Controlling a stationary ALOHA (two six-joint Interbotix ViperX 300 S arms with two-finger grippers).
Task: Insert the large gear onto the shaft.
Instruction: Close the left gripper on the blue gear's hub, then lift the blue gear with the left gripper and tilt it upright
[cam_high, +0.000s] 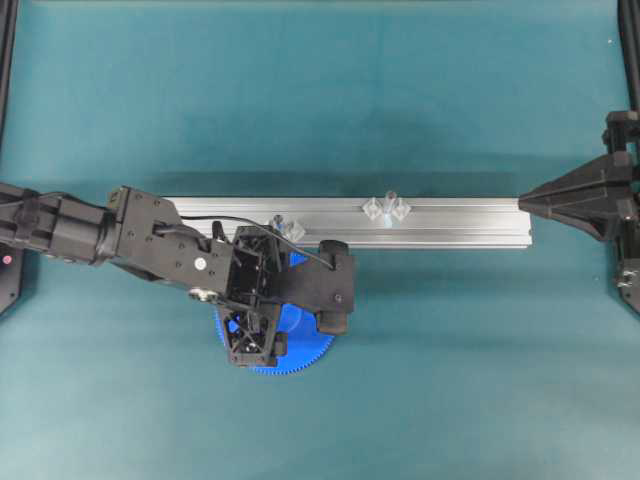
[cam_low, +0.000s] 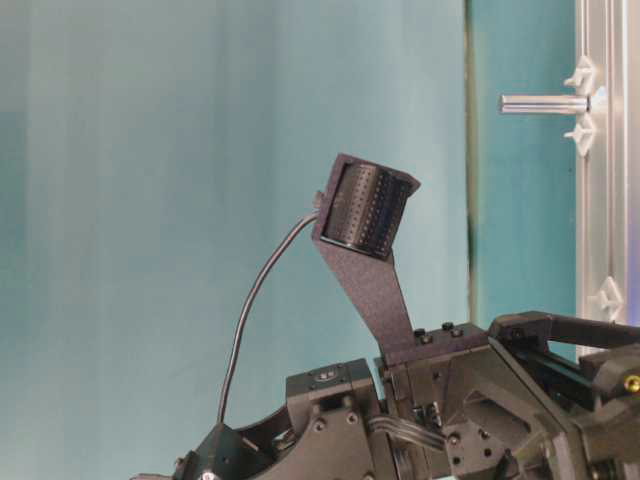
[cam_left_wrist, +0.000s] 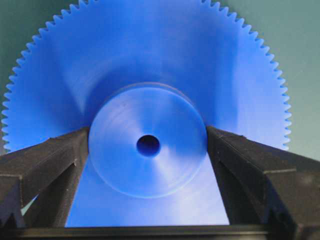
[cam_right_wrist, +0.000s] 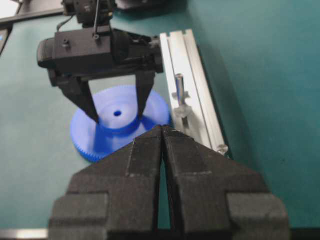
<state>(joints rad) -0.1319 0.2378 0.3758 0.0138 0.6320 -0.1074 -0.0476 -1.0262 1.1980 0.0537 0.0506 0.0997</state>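
A: Overhead view first, from the left. What do you see?

B: The black left arm reaches in from the left edge over the teal worktop (cam_high: 120, 400). Its tool, the left tool (cam_high: 262, 322), hangs above the wide flat bright-blue plastic gear with fine teeth (cam_high: 300, 350), which lies flat on the worktop just in front of the long silver aluminium rail (cam_high: 450, 222).

A: Is that tool gripping the gear?

B: Its wrist view shows the two black fingers (cam_left_wrist: 45, 160) spread wide, one on each side of the gear's raised round hub (cam_left_wrist: 147, 140), right at the hub's sides. I cannot tell whether they press on it. The gear lies flat on the worktop, centre hole facing up.

A: And further right?

B: On the rail, a bracket pair with a short pin (cam_high: 288, 228) sits just behind the left arm. Further right along the rail stands the thin pale grey upright shaft (cam_high: 388, 204) between two tiny translucent wing-shaped brackets, well apart from the gear.

A: The right side?

B: The right tool (cam_high: 528, 203) hovers at the rail's right end. Its wrist view shows the two black fingers (cam_right_wrist: 135, 165) pressed together, with nothing between them.
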